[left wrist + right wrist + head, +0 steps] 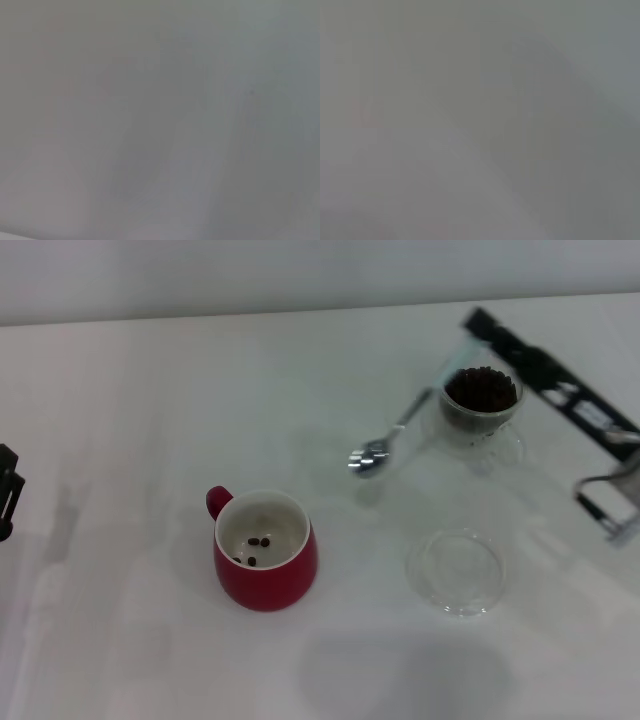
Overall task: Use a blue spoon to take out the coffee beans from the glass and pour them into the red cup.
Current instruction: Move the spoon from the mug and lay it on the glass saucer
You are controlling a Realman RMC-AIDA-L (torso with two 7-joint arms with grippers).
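The red cup [265,552] stands left of the table's middle, with a few coffee beans [258,543] on its white inside. The glass [481,410] stands at the back right, heaped with dark coffee beans [481,388]. The blue spoon [385,443] hangs tilted above the table just left of the glass. Its silver bowl is low and points toward the red cup. Its pale handle runs up to the tip of my right gripper [476,322], which reaches in from the right above the glass and is shut on the handle. Both wrist views show only blank grey.
A flat clear glass saucer [455,571] lies in front of the glass, to the right of the red cup. My left gripper [6,490] is parked at the far left edge. The white table [120,420] ends at a pale wall at the back.
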